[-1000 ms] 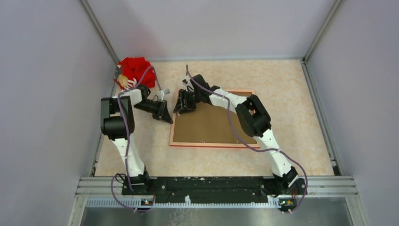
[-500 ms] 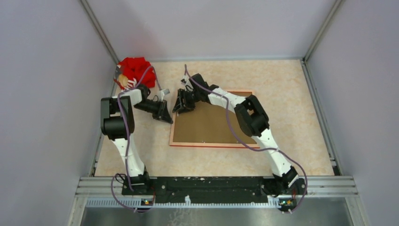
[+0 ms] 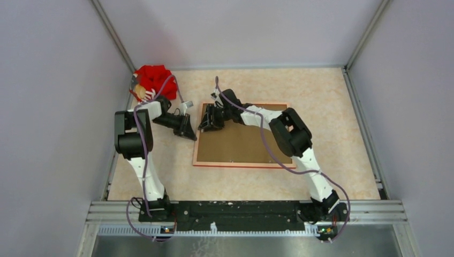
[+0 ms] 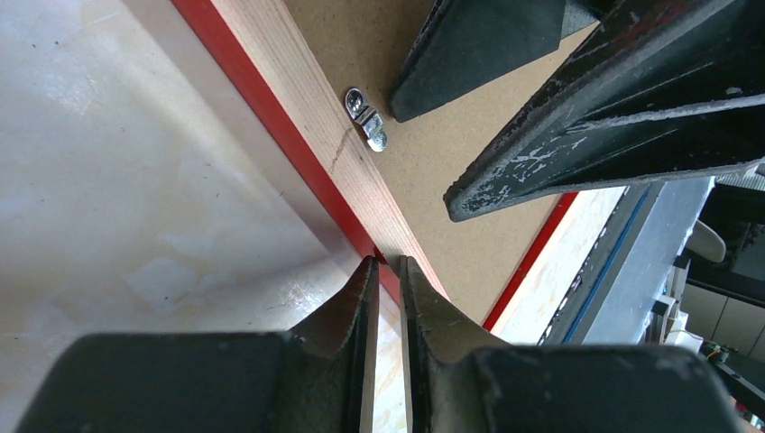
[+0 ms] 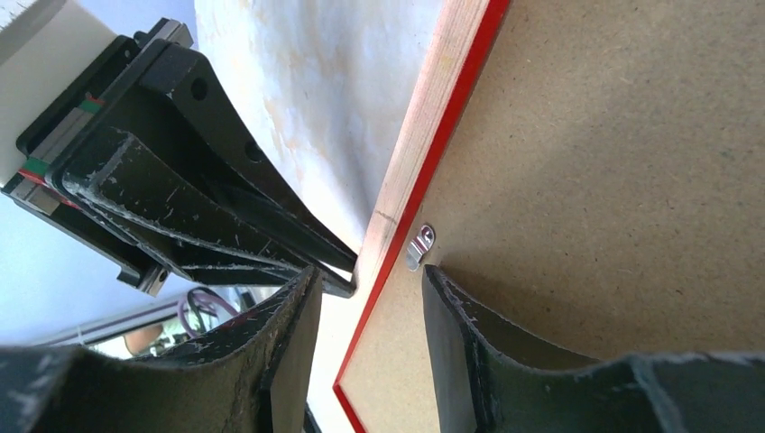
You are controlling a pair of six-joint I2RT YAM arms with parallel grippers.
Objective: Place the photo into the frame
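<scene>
The frame (image 3: 202,144) lies face down mid-table, its pale wood back (image 4: 298,99) up, red along the edges. A brown backing panel (image 3: 241,142) fills it, and the photo is hidden. My left gripper (image 3: 189,133) sits low at the frame's left edge; in the left wrist view its jaws (image 4: 386,263) stand shut to a thin slit, tips at the red edge. My right gripper (image 3: 209,123) is open over the far left corner. It straddles the rim (image 5: 424,144), one finger on the panel beside a small metal clip (image 5: 419,245).
A red cloth bundle (image 3: 153,77) lies in the back left corner behind the left arm. Grey walls close in the table on three sides. A rail (image 3: 246,209) runs along the near edge by the arm bases.
The right gripper has shifted slightly right and toward the near side over the frame's far left corner. The left gripper and the frame have not moved.
</scene>
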